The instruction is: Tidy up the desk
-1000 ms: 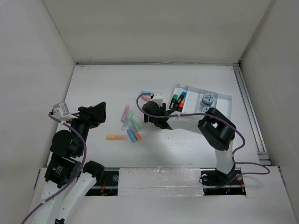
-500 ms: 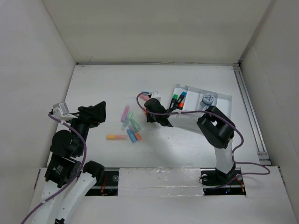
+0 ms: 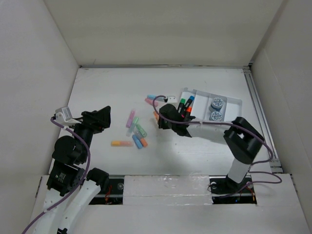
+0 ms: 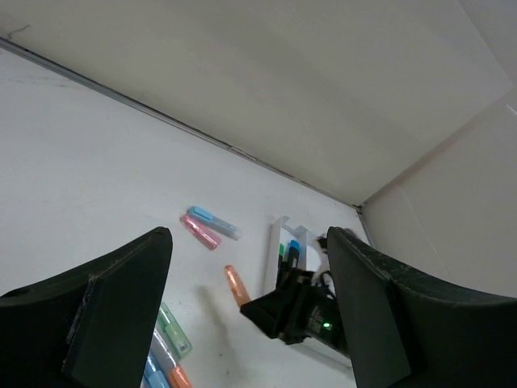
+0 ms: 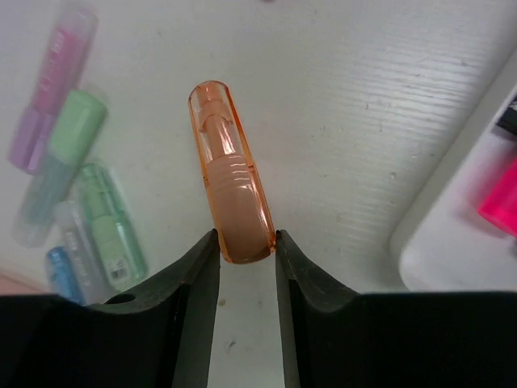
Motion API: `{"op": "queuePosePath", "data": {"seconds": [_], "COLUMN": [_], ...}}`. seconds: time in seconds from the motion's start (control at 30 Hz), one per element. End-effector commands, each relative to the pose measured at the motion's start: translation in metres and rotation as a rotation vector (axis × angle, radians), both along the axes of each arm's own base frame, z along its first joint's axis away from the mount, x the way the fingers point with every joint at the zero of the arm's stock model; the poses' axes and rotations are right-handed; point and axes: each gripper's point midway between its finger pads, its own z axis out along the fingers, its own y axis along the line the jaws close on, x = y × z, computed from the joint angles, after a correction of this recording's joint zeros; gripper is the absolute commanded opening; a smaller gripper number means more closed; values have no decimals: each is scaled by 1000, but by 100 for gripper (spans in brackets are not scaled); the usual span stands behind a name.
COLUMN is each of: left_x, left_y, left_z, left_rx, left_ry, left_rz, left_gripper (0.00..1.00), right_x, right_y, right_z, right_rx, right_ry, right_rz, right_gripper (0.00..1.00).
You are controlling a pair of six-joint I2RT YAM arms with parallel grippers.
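Note:
The desk is a wide white tabletop walled by white panels. My right gripper is shut on one end of an orange highlighter, holding it low over the desk just left of the white tray. The highlighter also shows in the left wrist view. My left gripper is open and empty, hovering at the left side of the desk. A loose pile of highlighters lies between the two grippers.
A blue and a pink highlighter lie side by side behind the right gripper. An orange-yellow one lies apart at the front. The tray holds green and blue markers and two grey round items.
My right gripper has closed on the orange highlighter and lifted it a little. The left arm has not moved.

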Motion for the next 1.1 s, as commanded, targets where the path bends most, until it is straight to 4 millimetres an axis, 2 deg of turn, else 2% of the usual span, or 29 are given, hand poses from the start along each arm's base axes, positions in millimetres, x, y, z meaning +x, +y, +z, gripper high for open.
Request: {"op": "queuePosePath", "data": {"seconds": [0.0,0.03,0.07,0.13,0.17,0.2,0.23,0.27,0.3,0.33,0.4,0.5,0.53,0.57,0.67,0.7,0.77,0.83,0.87,0.9,0.93,0.97,1.0,1.03,1.07], "left_x": [-1,-1,-1,-1,-2,-2,-1,-1,-1,-1,-1,0,0,0,1,1,1,0,1,0,1,1,1,1,1], "left_y": [-3,-2,-2,-2,-2,-2,-2,-3,-3,-3,-3,-4,-4,-4,-4,-4,-5,-5,-5,-5,-5,-5,-5,-5,-5], "left_z": [8,9,9,9,9,9,10,8,8,9,9,8,9,8,8,7,8,8,8,8,8,8,7,7,8], "left_rx": [-3,-3,-3,-4,-4,-4,-5,-4,-4,-2,-4,-2,-3,-2,-1,-1,-2,-3,-2,-3,-2,-1,0,0,-1], "left_ry": [-37,-38,-38,-40,-41,-41,-43,-40,-40,-40,-40,-37,-40,-37,-36,-34,-34,-37,-34,-37,-35,-36,-35,-35,-36], "left_rz": [-15,-15,-15,-15,-16,-16,-15,-18,-18,-18,-18,-21,-23,-23,-21,-21,-23,-24,-24,-26,-27,-26,-24,-24,-24], "left_gripper": [73,73,73,73,73,73,73,73,73,73,73,73,73,73,73,73,73,73,73,73,73,73,73,73,73], "right_x": [13,15,22,22,34,33,32,33,40,41,41,42,44,44,49,51,49,52,51,52,57,58,64,64,82], "right_y": [-9,-16,-31,-60,-94,-95,-110,-122,-143,-153,-177,-190,-193,-194,-198,-197,-182,-158,-141,-125,-103,-73,-53,-53,-34], "right_z": [76,85,91,98,97,104,92,89,85,87,72,67,66,62,71,76,84,97,101,88,102,73,83,83,80], "right_rx": [232,273,311,355,401,414,411,435,439,464,473,476,472,459,437,440,440,469,468,445,468,358,304,304,276], "right_ry": [-141,-156,-161,-177,-174,-185,-173,-166,-167,-171,-148,-149,-145,-135,-161,-173,-187,-180,-170,-134,-131,-74,-83,-83,-69], "right_rz": [-111,-129,-181,-258,-370,-370,-408,-452,-513,-539,-610,-646,-658,-665,-678,-671,-607,-510,-429,-370,-296,-208,-142,-141,-120], "right_gripper": [21,21,21,20,19,19,19,19,18,19,20,27,38,44,55,57,58,53,46,38,16,6,7,7,15]}}
